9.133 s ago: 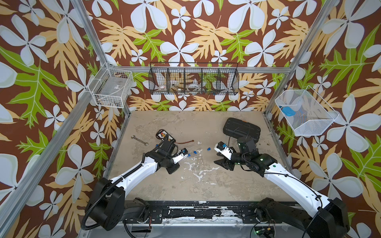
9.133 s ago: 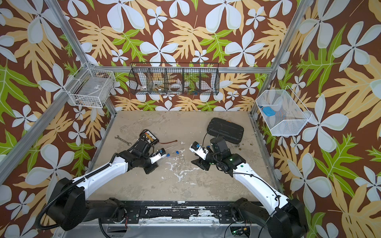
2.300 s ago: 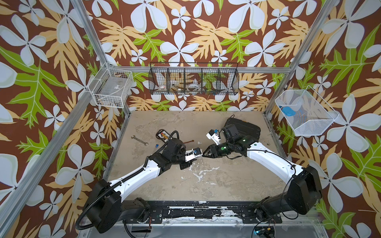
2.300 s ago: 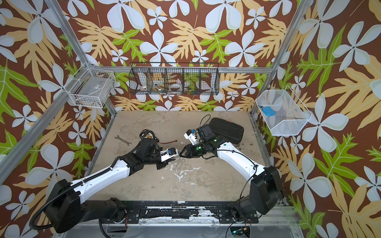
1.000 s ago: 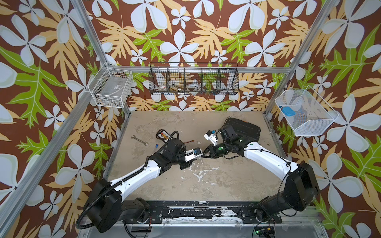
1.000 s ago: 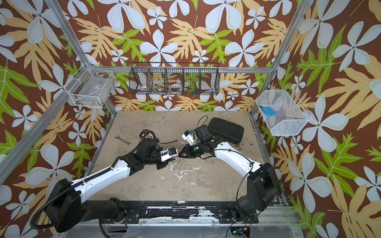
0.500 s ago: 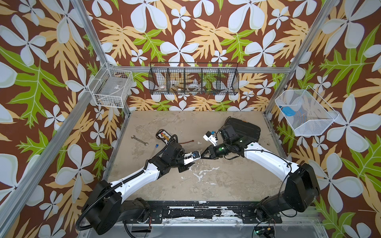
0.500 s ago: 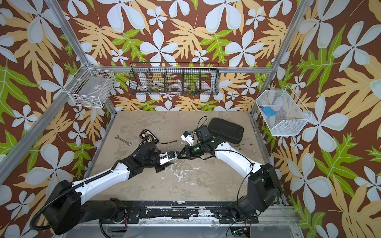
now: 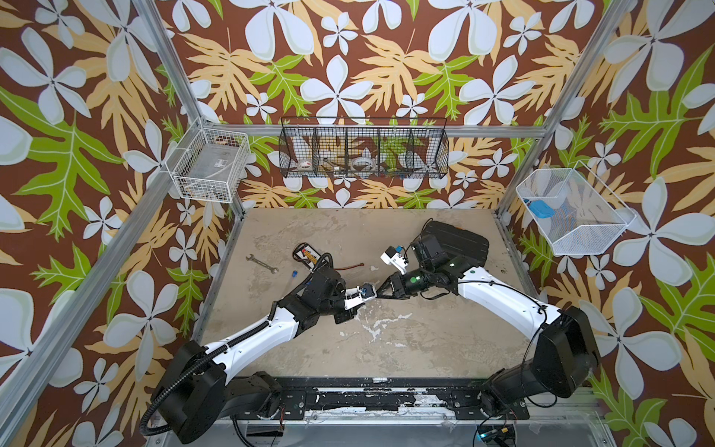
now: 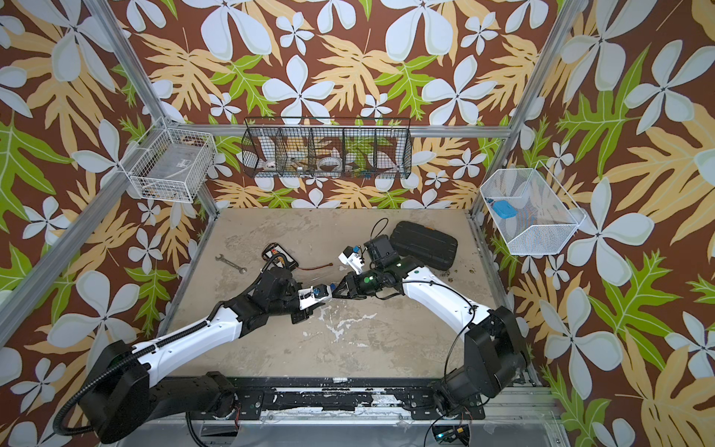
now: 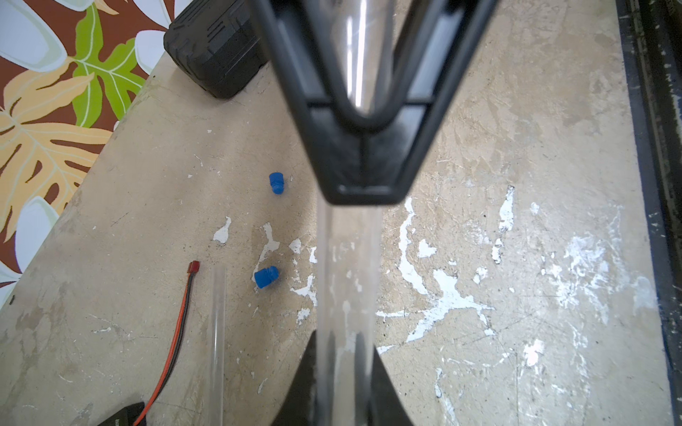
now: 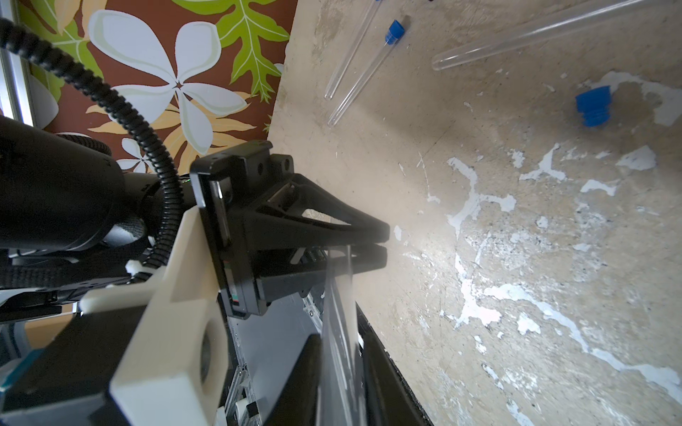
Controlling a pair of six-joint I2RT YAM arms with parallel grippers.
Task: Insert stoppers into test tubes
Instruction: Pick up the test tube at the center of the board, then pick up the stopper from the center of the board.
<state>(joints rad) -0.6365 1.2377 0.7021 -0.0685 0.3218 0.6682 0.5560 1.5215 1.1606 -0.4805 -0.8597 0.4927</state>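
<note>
The left gripper (image 12: 383,241) has its fingers clamped on a clear test tube (image 11: 348,265), held in the air above the surface (image 11: 553,110), a little way from the black case (image 11: 217,48). The right gripper (image 11: 365,191) meets it tip to tip, its fingers flanking the same tube, but I cannot tell whether they pinch it. One stopper (image 11: 276,183) lies on the surface near the case, and a second (image 11: 265,276) lies farther from it.

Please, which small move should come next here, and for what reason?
Probably the right gripper should draw back from the test tube. The left gripper is shut on it, and loose stoppers lie on the table, ready to fetch.
</note>
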